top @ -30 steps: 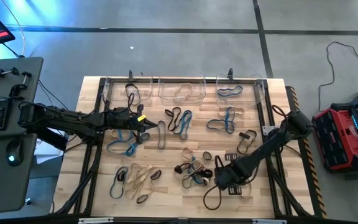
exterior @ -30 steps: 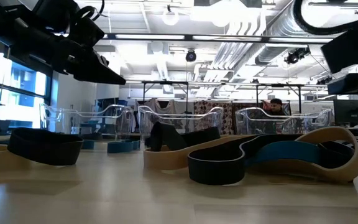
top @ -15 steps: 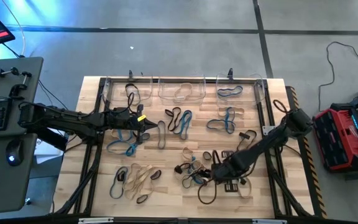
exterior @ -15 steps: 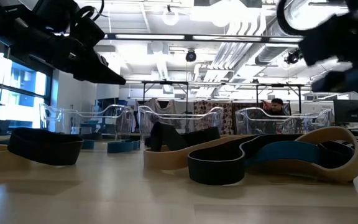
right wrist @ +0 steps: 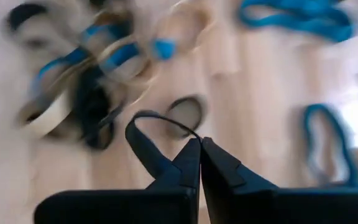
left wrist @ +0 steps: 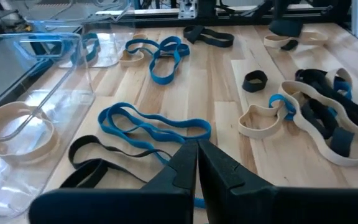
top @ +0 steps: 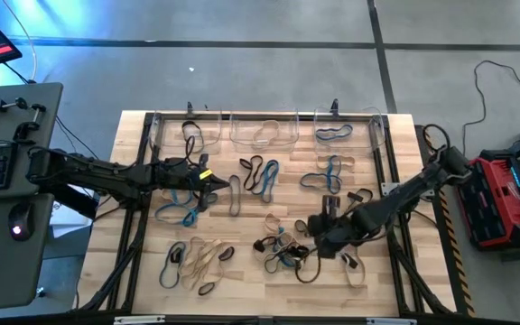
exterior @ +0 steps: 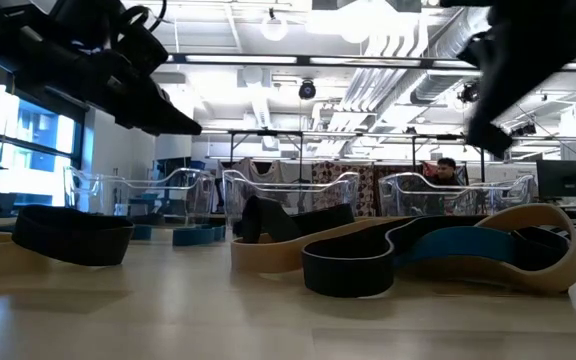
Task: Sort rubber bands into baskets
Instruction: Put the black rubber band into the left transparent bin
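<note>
Wooden surface (top: 395,280) with three clear baskets in a row along the far edge: left basket (top: 188,133) holding a black band, middle basket (top: 264,132) a tan one, right basket (top: 348,132) a blue one. The low view shows the same three only as transparent walls.

Rubber bands (top: 197,260) in black, tan and blue lie loose across the rest of the surface, with a tangled cluster (top: 278,248) near the front middle.

Right gripper (top: 319,236): over the front middle, beside that cluster. Its wrist view shows the jaws pressed together on a thin black band (right wrist: 143,142), which loops up from the tips; the high view does not clearly show that band.

Left gripper (top: 215,183): over the left half, in front of the left basket. Its wrist view shows jaws closed with nothing between them, above a long blue band (left wrist: 151,124) and a black band (left wrist: 95,158).
</note>
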### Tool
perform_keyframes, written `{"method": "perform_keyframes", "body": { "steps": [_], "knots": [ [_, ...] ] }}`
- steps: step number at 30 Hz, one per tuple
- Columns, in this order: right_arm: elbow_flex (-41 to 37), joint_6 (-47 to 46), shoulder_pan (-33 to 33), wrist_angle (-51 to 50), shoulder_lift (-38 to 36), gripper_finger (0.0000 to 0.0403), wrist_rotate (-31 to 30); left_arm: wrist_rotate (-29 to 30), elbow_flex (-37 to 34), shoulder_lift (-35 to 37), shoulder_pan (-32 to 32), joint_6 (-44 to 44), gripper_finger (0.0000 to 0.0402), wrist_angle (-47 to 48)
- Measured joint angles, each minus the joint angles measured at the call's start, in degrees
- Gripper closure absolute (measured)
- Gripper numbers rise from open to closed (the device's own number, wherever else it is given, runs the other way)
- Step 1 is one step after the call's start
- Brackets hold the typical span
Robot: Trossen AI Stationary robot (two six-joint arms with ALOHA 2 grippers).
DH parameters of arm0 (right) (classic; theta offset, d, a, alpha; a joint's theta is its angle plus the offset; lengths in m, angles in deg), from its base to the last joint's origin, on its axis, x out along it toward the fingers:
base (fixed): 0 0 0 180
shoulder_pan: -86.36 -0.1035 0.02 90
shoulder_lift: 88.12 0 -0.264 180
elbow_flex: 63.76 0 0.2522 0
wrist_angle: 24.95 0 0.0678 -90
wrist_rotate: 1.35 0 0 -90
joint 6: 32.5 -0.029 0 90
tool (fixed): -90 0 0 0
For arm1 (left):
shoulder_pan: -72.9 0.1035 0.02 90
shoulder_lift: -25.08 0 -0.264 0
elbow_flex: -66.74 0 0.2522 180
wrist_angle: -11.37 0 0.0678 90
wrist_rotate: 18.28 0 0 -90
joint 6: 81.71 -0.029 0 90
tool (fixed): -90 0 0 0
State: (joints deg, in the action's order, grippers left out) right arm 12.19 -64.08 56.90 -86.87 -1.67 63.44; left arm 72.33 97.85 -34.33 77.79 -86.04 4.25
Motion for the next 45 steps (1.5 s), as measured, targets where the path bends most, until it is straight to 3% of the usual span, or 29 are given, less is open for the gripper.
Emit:
{"method": "perform_keyframes", "body": {
  "steps": [8,16,21,30,38,45],
  "knots": [
    [-0.97,6.86,8.15,11.94,0.15,0.0403,-6.40,9.53,-0.01,-0.01,-5.20,-3.44,0.0337,-2.01],
    [-1.20,15.25,16.12,27.31,0.42,0.0403,-7.80,16.05,-0.01,0.02,-9.86,-10.88,0.0306,-9.02],
    [-1.20,18.68,19.02,33.97,0.44,0.0403,-7.73,19.35,-0.01,-0.09,-10.96,-10.78,0.0299,-10.43],
    [-1.22,22.06,20.84,43.29,2.71,0.0403,-7.37,22.94,3.53,-2.11,-13.97,-10.88,0.0273,-10.82],
    [-1.22,22.22,20.36,50.40,5.39,0.0403,-7.49,29.39,10.15,-10.78,-16.27,-15.52,0.0239,-10.73],
    [-1.27,23.00,20.38,52.43,5.51,0.0403,-8.36,29.78,14.86,-17.66,-16.41,-17.00,0.0218,-10.72]
  ]
}}
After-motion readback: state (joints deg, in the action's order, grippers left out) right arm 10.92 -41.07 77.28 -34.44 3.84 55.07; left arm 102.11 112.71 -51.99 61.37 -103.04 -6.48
